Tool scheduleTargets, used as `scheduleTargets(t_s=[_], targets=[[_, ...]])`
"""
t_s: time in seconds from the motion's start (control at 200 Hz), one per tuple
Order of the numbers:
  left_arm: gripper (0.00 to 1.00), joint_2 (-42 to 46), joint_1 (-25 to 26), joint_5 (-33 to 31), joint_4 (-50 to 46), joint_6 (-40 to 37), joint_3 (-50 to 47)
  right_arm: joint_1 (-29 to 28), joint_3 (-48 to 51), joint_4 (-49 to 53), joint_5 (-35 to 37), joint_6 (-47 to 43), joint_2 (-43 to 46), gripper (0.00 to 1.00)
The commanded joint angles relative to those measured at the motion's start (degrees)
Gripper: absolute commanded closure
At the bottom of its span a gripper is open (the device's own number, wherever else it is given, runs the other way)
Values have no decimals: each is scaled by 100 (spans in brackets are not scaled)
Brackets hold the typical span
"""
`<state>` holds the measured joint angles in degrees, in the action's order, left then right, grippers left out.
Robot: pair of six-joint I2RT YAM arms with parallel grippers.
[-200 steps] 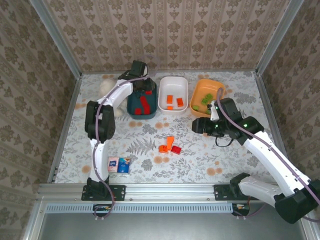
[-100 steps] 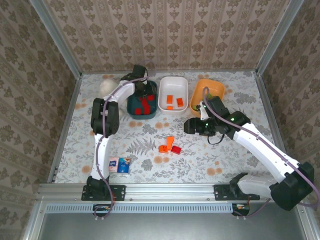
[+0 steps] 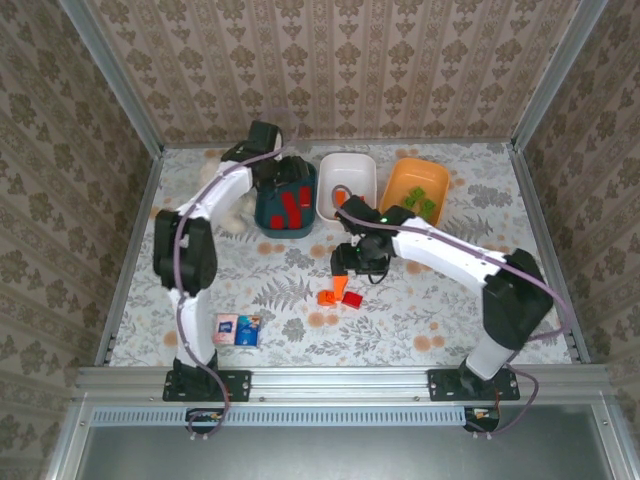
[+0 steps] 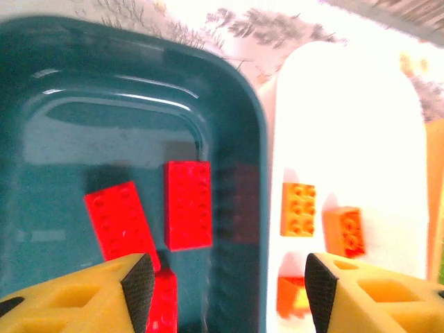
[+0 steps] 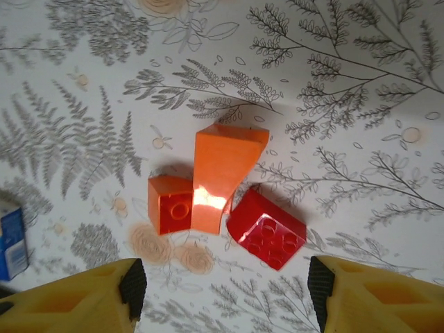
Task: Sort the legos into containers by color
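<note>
My left gripper (image 4: pixel 225 298) hangs open over the rim between the dark teal bowl (image 4: pixel 246 125) and the white bowl (image 4: pixel 388 139), holding nothing. Four red legos lie in the teal bowl, one of them (image 4: pixel 187 203) near the middle. Orange legos (image 4: pixel 298 208) lie in the white bowl. My right gripper (image 5: pixel 225 295) is open just above the mat, near three loose legos: a long orange one (image 5: pixel 222 173), a small orange one (image 5: pixel 168 205) and a red one (image 5: pixel 267 229). From above, the right gripper (image 3: pixel 352 262) is over these legos (image 3: pixel 340 292). The orange bowl (image 3: pixel 400 215) holds green legos (image 3: pixel 425 203).
A blue-and-pink packet (image 3: pixel 238 329) lies near the front left of the mat. A white plush bear (image 3: pixel 213 180) sits left of the teal bowl (image 3: pixel 262 215), behind my left arm. Metal posts and patterned walls close in the table.
The left gripper has opened over the teal bowl. The right arm has swung left from the orange bowl to above the loose legos in the middle.
</note>
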<state>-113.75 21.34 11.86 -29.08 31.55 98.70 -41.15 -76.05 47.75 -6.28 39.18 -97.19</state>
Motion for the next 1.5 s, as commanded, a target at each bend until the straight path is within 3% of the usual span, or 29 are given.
scheduleTargets(t_s=[0.0, 0.22, 0.39, 0.65, 0.925, 1.085, 1.22, 1.495], targets=[[38, 969, 109, -233, 287, 149, -819, -145, -470, 544, 317, 774, -568, 34], [38, 2584, 365, -240, 569, 315, -2841, -283, -876, 522, 208, 1300, -1295, 36], [38, 3509, 424, -245, 407, 387, -3876, -289, -993, 507, 146, 1465, -1706, 40], [39, 4588, 441, -166, 8, 501, -4694, -305, -1042, 344, 134, 1570, -2040, 56], [40, 5401, 738, -187, -291, 666, -5271, -256, -1350, 479, 706, 1380, -1591, 75], [40, 5642, 1194, -289, -127, 906, -5719, 95, -1941, 732, 1302, 843, -1148, 78], [40, 5688, 1607, -478, 4, 1101, -5951, 634, -2415, 547, 1344, 355, -1179, 78], [40, 5540, 1987, -628, 262, 1235, -5901, 1583, -4242, -172, 952, -356, -2760, 79]])
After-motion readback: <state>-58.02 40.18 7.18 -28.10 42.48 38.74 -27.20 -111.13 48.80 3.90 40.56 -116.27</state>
